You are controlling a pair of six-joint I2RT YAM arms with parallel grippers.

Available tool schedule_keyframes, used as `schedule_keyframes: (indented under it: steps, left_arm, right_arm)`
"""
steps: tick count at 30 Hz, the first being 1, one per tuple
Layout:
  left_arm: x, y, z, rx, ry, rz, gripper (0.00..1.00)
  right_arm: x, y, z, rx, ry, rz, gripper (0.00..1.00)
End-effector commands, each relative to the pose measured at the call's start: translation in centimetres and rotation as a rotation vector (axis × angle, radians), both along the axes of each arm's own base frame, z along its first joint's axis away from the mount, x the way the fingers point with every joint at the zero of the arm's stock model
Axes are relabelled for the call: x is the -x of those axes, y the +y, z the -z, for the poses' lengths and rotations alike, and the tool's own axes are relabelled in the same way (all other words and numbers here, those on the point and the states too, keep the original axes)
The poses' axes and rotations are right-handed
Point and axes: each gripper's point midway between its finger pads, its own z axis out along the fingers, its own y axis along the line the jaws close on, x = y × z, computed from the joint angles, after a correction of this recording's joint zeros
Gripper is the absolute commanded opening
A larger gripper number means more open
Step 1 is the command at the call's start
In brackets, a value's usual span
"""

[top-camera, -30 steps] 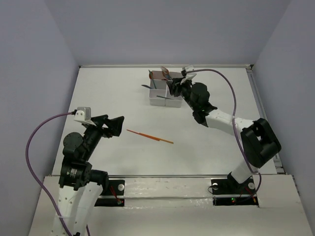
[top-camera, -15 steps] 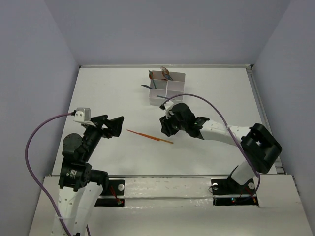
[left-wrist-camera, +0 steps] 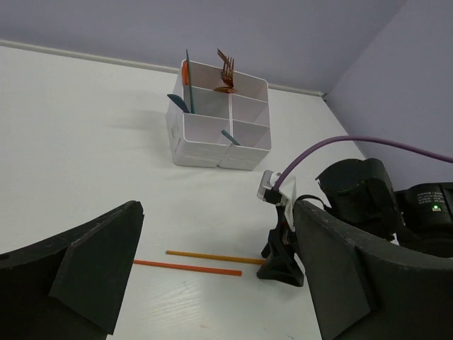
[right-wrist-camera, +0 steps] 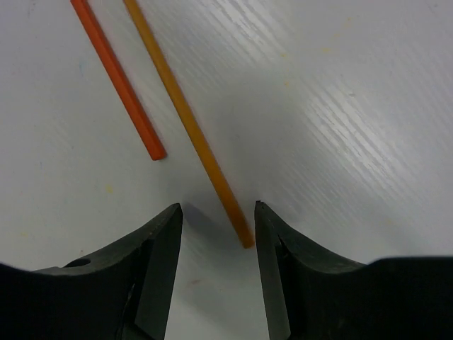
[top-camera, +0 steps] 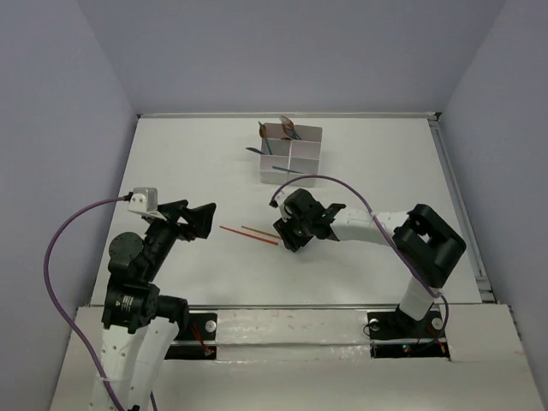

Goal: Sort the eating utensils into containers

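- The right gripper is spread around the amber stick's end; the orange stick is laid just beside.
- The left gripper is held spread, empty.
- The white box is set well apart.

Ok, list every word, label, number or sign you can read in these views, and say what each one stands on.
Nothing is legible.
Small white print on the right arm's black housing, left wrist view: too small and blurred to read.
White square four-compartment plastic box and two thin orange plastic sticks: no markings visible.
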Motion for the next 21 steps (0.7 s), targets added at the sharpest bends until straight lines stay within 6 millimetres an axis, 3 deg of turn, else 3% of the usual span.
schedule_keyframes:
  steps: [1, 13, 18, 19, 21]
  left_arm:
    - [-0.2, -0.2, -0.6, 0.001, -0.04, 0.014, 0.99]
    - [-0.1, -0.3, -0.7, 0.0, -0.045, 0.022, 0.99]
    - [-0.1, -0.4, -0.8, 0.0, -0.046, 0.025, 0.99]
    - [-0.1, -0.4, -0.8, 0.0, -0.048, 0.023, 0.99]
    - [0.0, -0.4, -0.7, 0.0, -0.045, 0.025, 0.99]
  right_arm:
    - [0.4, 1.5, -0.2, 0.018, -0.012, -0.045, 0.51]
    - [-3.0, 1.0, 1.6, 0.185, -0.106, 0.054, 0.42]
    - [-3.9, 2.1, 2.4, 0.188, -0.107, 0.042, 0.4]
    - [-4.2, 2.5, 2.2, 0.181, -0.114, 0.038, 0.38]
    - [-4.5, 2.8, 2.6, 0.188, -0.115, 0.038, 0.24]
